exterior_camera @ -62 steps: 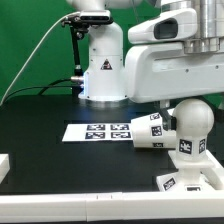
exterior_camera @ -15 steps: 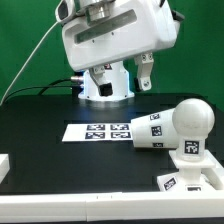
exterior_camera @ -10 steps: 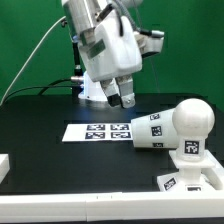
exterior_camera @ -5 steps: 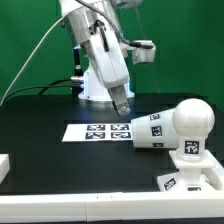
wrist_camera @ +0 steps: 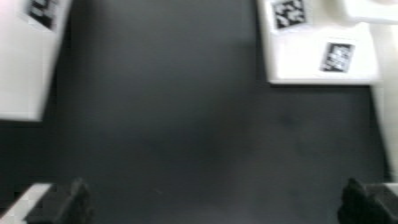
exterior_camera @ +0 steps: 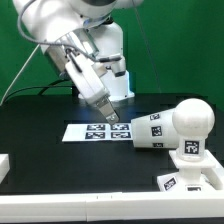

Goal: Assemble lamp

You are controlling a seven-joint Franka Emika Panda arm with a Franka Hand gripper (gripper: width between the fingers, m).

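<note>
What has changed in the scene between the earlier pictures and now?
The arm swung toward the exterior view's left and came down, so the gripper now hangs low by the marker board. It is open and empty. The bulb was turned and let go. The bulb, the shade and the base stayed where they were.

The arm [exterior_camera: 70,35] was glossy white, built of bulky rounded shells with darker seams between them. Its gripper [exterior_camera: 110,116] carried two light grey fingers [wrist_camera: 54,200]. A thin black cable [exterior_camera: 17,82] hung at the arm's eight o'clock.
</note>
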